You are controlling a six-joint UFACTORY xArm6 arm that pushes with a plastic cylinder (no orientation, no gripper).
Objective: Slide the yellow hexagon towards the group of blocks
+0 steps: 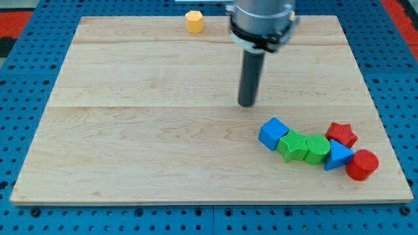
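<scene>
Camera view: yellow hexagon [194,21] is seen at the board's [130,130] top edge.
My tip [247,104] is placed mid-board, touching nothing, just behind and left of the blue cube [273,133] of the block group; fingers are not fitted.

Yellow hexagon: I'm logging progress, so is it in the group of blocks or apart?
Apart. The yellow hexagon sits alone at the board's top edge; my tip is between it and the group.

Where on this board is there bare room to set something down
The view's whole left half is bare, below the yellow hexagon and left of my tip. It is crowded at lower right: blue cube, green blocks, red star, red cylinder.
</scene>
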